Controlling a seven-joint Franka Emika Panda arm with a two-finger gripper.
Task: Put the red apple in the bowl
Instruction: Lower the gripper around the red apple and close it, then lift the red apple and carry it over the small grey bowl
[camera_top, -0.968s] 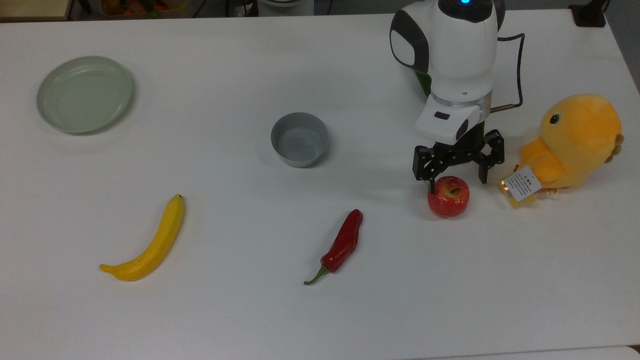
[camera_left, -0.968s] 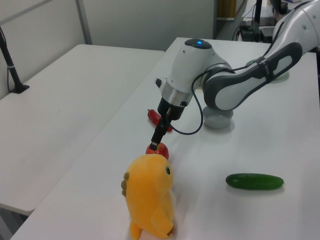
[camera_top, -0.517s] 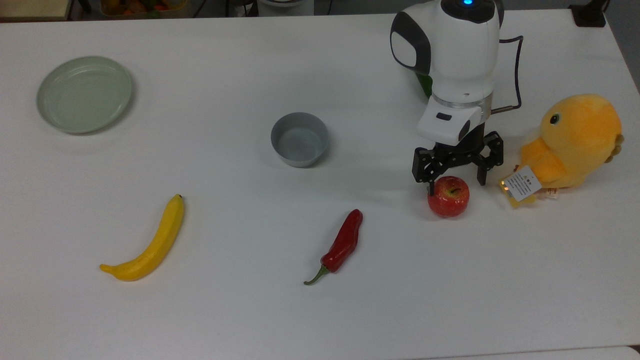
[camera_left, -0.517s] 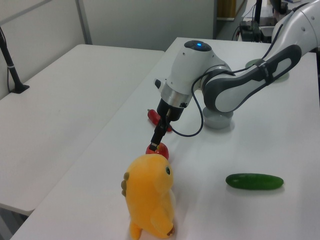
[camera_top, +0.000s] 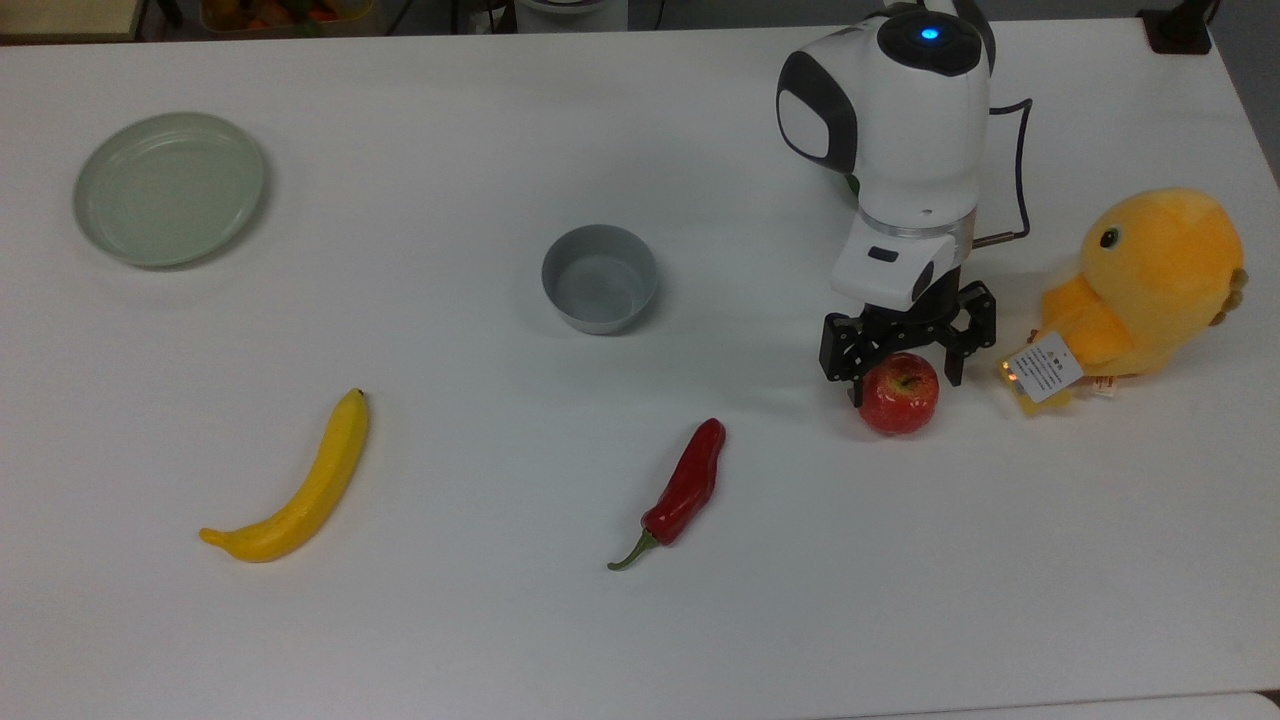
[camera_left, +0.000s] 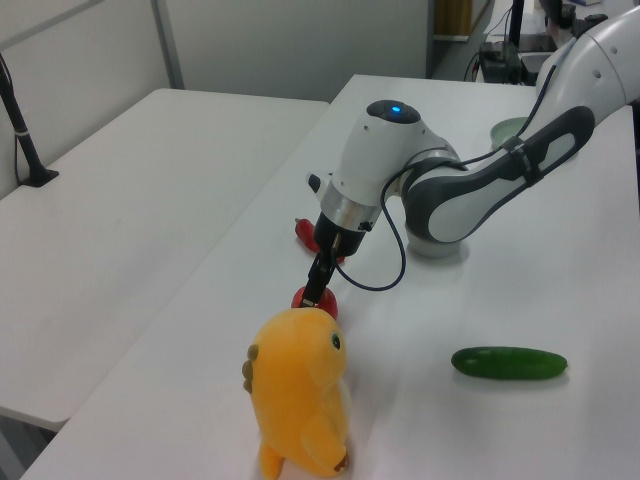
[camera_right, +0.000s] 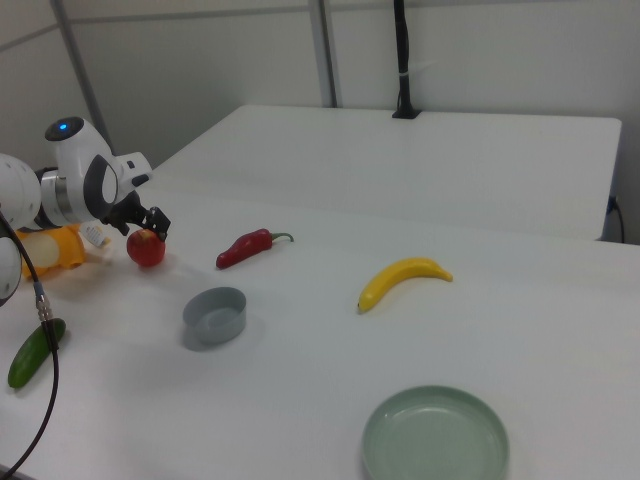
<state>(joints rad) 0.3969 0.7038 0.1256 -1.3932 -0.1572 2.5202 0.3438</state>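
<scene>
The gripper hangs over the red apple, fingers spread to either side of it (whether they touch it seems unclear). The apple sits on the white table, well apart from the bowl.

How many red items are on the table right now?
2. The red apple sits between the open jaws of the gripper, beside the yellow plush toy. The red chili pepper lies apart toward the top view's centre. Others may be hidden behind the arm.
</scene>
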